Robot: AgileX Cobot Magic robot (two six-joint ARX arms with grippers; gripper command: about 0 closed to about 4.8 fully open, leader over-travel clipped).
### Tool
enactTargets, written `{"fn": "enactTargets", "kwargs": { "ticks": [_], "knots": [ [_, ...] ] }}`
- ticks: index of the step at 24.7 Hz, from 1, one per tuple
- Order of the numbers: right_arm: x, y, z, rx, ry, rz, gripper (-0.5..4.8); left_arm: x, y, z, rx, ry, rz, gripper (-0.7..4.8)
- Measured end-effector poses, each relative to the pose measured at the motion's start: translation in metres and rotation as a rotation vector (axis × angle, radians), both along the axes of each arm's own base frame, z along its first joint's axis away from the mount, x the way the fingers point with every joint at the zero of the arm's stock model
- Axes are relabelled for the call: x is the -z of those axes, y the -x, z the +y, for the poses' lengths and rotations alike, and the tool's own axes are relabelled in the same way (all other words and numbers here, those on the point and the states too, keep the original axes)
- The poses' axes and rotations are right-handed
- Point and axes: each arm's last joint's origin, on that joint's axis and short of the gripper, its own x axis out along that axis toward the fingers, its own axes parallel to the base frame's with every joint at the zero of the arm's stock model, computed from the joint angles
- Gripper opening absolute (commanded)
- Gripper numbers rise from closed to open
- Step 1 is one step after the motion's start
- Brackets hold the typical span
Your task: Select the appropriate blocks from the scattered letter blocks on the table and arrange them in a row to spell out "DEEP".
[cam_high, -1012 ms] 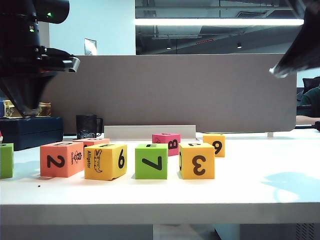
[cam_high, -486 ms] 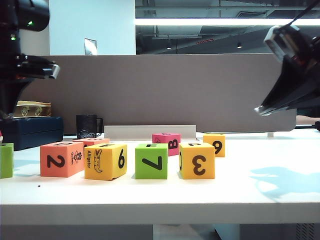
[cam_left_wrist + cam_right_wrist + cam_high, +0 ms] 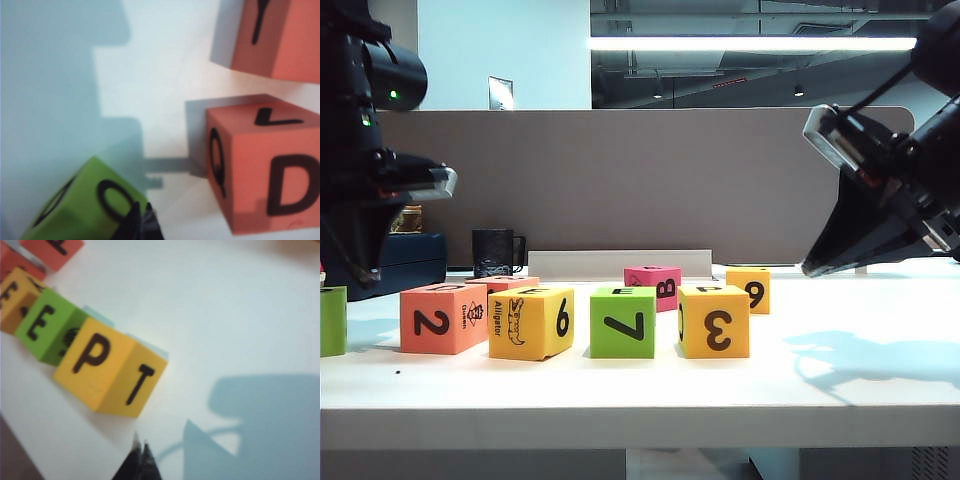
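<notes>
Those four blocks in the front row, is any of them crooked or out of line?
Slightly. The yellow alligator block is turned a little, showing two faces, while the coral 2 block, green 7 block and yellow 3 block sit squarer. Both grippers hover clear, empty.

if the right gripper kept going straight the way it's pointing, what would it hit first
Probably bare table. In its wrist view the right gripper, shut, aims just past the T-side corner of the yellow P block. The exterior view shows it slanting down, right of the yellow 3 block. Depth is unclear, so a graze is possible.
</notes>
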Motion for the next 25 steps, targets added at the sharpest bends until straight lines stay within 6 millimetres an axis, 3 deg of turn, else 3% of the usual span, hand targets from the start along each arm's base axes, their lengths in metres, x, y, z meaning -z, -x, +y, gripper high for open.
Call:
{"fn": "enactTargets", "kwargs": {
  "ticks": [10, 20, 25],
  "knots": [
    [0.009, -0.008, 0.001, 0.028, 0.025, -0.015, -0.02, 0.026, -0.01, -0.004, 0.013, 0.072, 0.077, -0.06],
    [0.019, -0.015, 0.002, 0.049, 0.022, 0.002, -0.01, 0.025, -0.009, -0.01, 0.025, 0.17, 0.095, -0.06],
    [0.019, -0.015, 0.002, 0.051, 0.018, -0.004, -0.02, 0.025, -0.006, -0.025, 0.068, 0.207, 0.109, -0.06]
  ]
}}
